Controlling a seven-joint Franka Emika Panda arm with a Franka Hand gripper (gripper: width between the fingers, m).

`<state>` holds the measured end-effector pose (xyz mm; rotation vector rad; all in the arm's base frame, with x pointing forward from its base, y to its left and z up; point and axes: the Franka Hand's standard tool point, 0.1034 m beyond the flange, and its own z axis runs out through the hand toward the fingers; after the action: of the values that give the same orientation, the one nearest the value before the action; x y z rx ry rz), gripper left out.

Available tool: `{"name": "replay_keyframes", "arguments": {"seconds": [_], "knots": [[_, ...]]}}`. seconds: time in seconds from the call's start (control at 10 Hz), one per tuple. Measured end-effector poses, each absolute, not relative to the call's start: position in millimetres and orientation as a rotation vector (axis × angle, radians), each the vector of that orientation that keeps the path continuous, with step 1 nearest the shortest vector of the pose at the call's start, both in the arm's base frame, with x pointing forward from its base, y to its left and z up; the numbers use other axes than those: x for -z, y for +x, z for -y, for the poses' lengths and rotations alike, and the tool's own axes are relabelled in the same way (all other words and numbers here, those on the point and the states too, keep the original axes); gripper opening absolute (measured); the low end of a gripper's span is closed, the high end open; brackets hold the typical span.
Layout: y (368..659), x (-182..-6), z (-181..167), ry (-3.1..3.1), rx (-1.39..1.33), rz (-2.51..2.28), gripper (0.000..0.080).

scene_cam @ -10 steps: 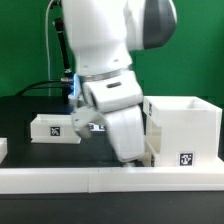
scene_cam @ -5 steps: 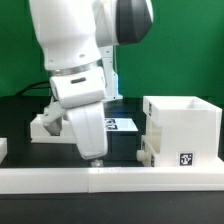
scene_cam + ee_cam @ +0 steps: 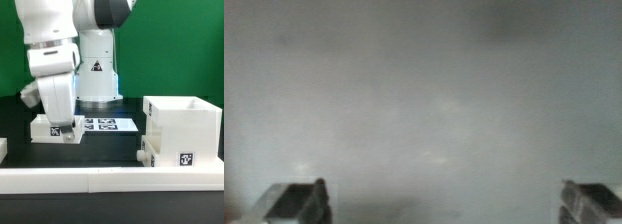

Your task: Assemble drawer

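The gripper (image 3: pixel 446 205), its fingers (image 3: pixel 295 203) wide apart, hides part of a small tray (image 3: pixel 42 130), well apart from the tall casing (image 3: pixel 185 125).

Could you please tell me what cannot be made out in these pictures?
- Wrist view: the pale surface beyond the open claw is too blurred to identify.
- Exterior view: the arm covers part of the tray at the exterior view's left, hiding the claw's tips.
- Exterior view: a white piece is cut off by the left edge.
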<state>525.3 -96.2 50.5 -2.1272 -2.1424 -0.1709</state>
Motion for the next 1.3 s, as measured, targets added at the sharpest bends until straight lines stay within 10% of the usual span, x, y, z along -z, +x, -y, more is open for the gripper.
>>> {"name": "replay_keyframes", "arguments": {"seconds": [1.3], "knots": [[488,-58.1,108,-2.852,0.131,0.995,0.0649]]}}
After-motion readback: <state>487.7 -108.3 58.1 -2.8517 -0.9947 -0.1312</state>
